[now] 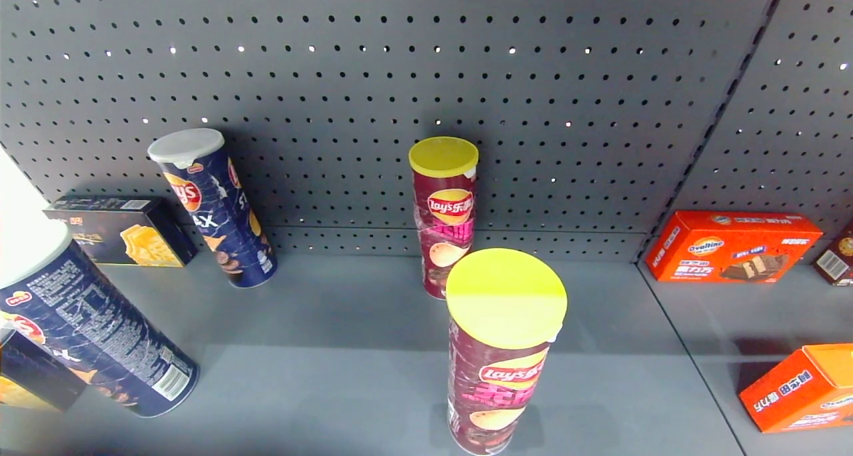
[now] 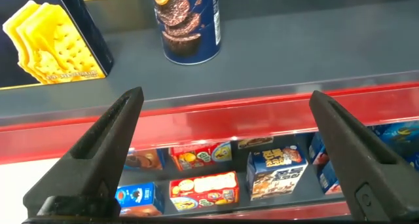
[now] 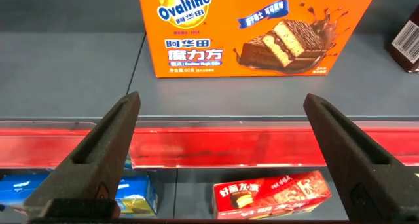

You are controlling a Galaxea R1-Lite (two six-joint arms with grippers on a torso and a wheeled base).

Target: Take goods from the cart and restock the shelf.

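On the grey shelf [image 1: 346, 349] two maroon chip cans with yellow lids stand upright, one at the front [image 1: 500, 376] and one at the back [image 1: 445, 216]. A navy can with a white lid [image 1: 216, 209] stands back left, and another navy can [image 1: 86, 329] rises at the near left. My left gripper [image 2: 226, 98] is open and empty in front of the red shelf edge [image 2: 229, 119], below a navy can [image 2: 188, 21]. Open and empty too, my right gripper [image 3: 222, 101] faces an orange wafer box [image 3: 252, 31] over the red edge [image 3: 222, 145].
A dark cracker box [image 1: 123, 233] lies at the back left. Orange boxes sit on the right bay, one at the back [image 1: 730, 246] and one in front [image 1: 800, 389]. The pegboard wall [image 1: 400, 76] closes the back. Small boxes [image 2: 203, 188] fill the lower shelf.
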